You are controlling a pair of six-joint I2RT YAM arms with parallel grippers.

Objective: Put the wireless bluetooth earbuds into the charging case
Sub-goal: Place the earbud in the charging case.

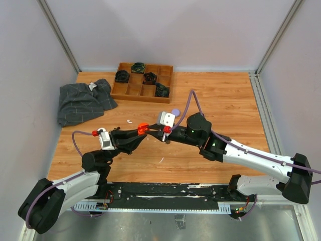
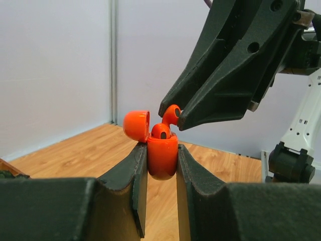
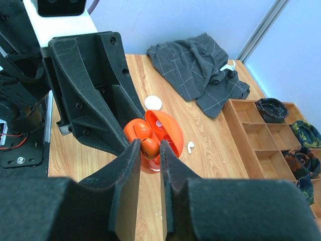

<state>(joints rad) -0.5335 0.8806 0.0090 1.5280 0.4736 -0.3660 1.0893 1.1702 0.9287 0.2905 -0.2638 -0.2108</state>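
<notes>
- Earbud [image 2: 172,113] — orange, pinched in your closed right gripper [image 3: 149,150] — sits poised at the open charging case [image 2: 162,165].
- Left gripper [image 2: 161,150] clamps that case; lower straight, release once seated.

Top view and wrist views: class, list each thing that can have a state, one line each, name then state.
orange charging case: lid open, upright, gripped.
orange earbud: held just above the case, not seated.
left gripper: shut on orange charging case.
right gripper: shut on orange earbud.
white earbud: lying loose, uncased.
grey cloth: crumpled.
</notes>
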